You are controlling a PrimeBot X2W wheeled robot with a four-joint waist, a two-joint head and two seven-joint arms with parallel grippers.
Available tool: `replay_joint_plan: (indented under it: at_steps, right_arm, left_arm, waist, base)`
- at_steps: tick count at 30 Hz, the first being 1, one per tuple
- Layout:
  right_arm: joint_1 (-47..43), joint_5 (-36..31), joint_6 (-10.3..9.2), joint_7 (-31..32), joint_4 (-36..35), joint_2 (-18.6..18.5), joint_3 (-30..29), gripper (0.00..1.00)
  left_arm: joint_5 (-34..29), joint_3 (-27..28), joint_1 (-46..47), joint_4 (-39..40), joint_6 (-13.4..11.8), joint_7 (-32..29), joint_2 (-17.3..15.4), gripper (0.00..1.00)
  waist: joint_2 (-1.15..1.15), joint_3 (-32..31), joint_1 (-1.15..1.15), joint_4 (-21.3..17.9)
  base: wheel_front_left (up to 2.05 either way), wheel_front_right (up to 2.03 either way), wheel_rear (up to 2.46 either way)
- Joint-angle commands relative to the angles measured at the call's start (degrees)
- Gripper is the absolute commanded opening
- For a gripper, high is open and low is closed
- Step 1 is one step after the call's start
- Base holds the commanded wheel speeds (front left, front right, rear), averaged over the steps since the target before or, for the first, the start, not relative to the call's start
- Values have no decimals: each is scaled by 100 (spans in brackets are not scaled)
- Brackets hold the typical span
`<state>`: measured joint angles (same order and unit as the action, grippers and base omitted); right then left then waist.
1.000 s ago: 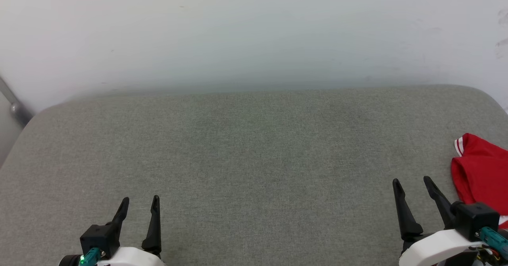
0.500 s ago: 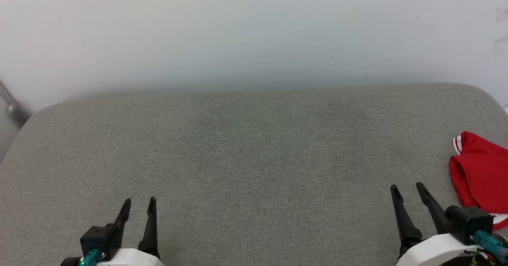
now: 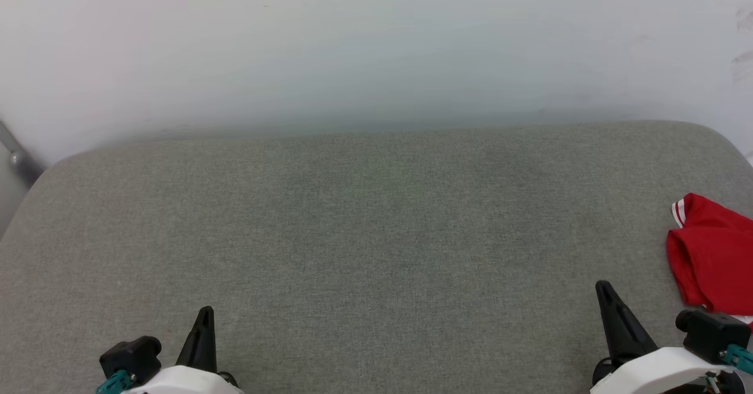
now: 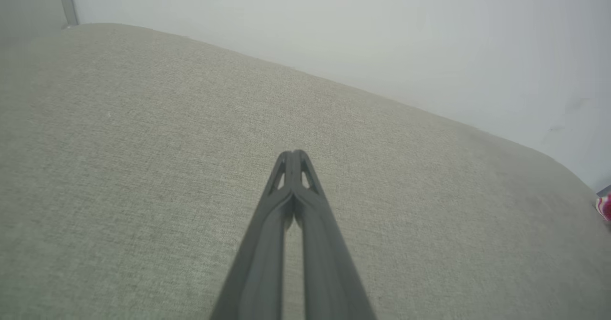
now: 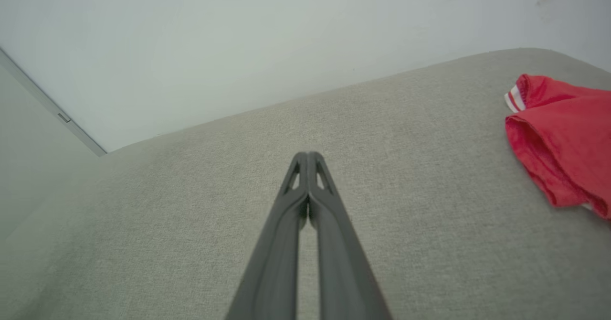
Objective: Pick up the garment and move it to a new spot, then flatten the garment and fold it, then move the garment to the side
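The garment (image 3: 715,256) is a folded red jersey with a red-white striped trim, lying at the right edge of the grey cushioned surface (image 3: 365,229); most of it runs out of the head view. In the right wrist view the garment (image 5: 563,133) lies to the upper right, apart from the fingers. My right gripper (image 3: 606,291) (image 5: 308,156) sits at the lower right, shut with nothing in it, a short way left of the jersey. My left gripper (image 3: 205,313) (image 4: 292,154) is at the lower left, shut and empty. A sliver of the garment (image 4: 605,206) shows at the far right.
A pale wall (image 3: 376,47) rises directly behind the grey surface. A grey metal bar (image 3: 15,153) slants down at the far left. The surface's rounded back corners curve away at both sides.
Both grippers have gone from open to shut and pulled back toward the bottom of the view. The jersey has stayed in place.
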<state>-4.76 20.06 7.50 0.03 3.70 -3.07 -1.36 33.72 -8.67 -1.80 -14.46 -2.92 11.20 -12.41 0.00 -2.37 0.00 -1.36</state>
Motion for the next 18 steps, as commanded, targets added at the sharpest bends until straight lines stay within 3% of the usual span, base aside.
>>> replay_joint_plan:
  at_steps: [1, 18]
  right_arm:
    - [188, 293, 1, 9, -44, -29, -25, 0]
    - [412, 1935, 0, 127, 201, -52, -102, 0]
  left_arm:
    - [223, 94, 189, 86, 62, -52, -7, 0]
    - [1533, 426, 344, 85, 293, -448, 214, 0]
  waist:
    - [0, 3, 0, 2]
    - [0, 42, 0, 22]
  base:
    - [0, 0, 0]
    - [0, 0, 0]
